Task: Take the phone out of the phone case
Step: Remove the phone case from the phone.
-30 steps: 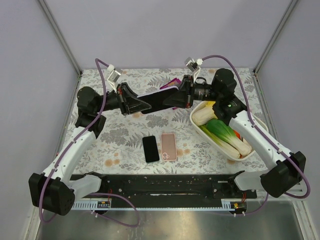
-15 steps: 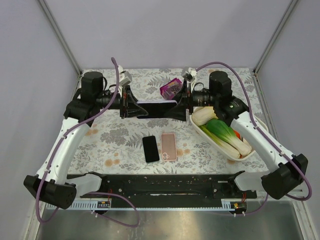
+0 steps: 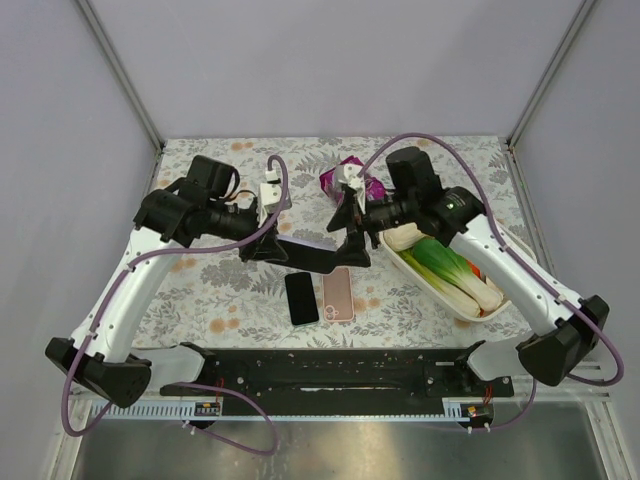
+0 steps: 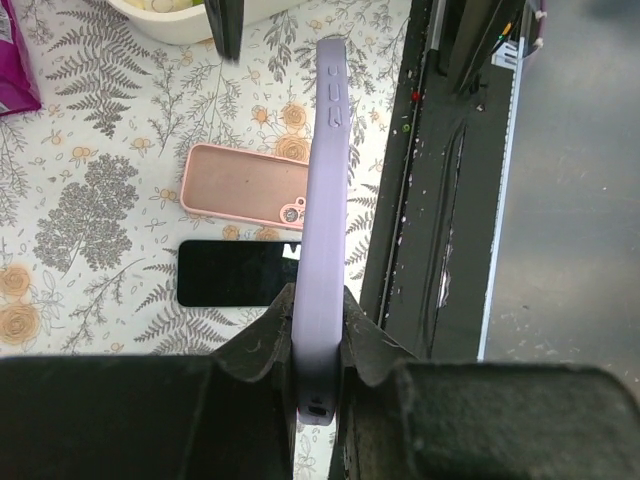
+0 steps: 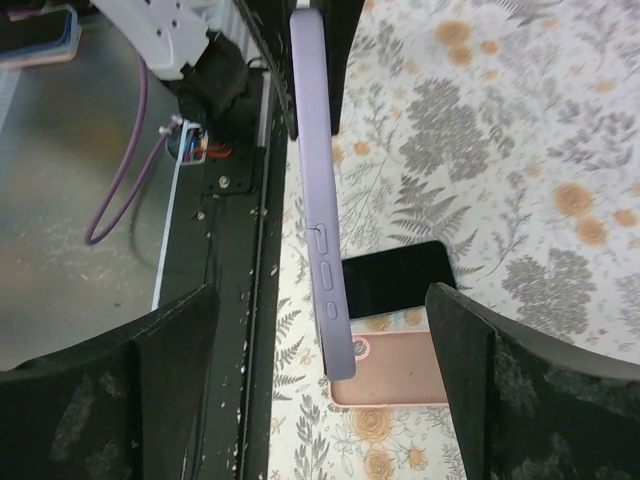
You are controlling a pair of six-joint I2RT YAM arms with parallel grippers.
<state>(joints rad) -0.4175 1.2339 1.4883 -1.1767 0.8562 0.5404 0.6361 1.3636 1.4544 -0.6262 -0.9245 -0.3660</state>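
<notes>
Left gripper [image 4: 318, 335] alone pinches the lavender phone case [image 4: 325, 180], right gripper [image 5: 315, 300] splayed open, so it could pivot and drop.

Lighting even, diffuse, from overhead; soft faint shadows beneath white arms [image 3: 130, 290] on the floral-patterned white surface [image 3: 230, 300]. Top view sharp. Wrist views: black left tool [image 4: 316, 305] and black right tool [image 5: 320, 295] blurred near lens; surface beyond sharp.

We see the held phone case [image 4: 322, 200] in plain lilac, the tablecloth [image 5: 520, 150] white with a print of grey ferns and orange blossoms. The other case [image 4: 245, 185] is pale pink, the phone [image 4: 235, 272] glossy black, the packet [image 4: 12, 60] magenta, the vegetables [image 3: 450, 265] green and white.
</notes>
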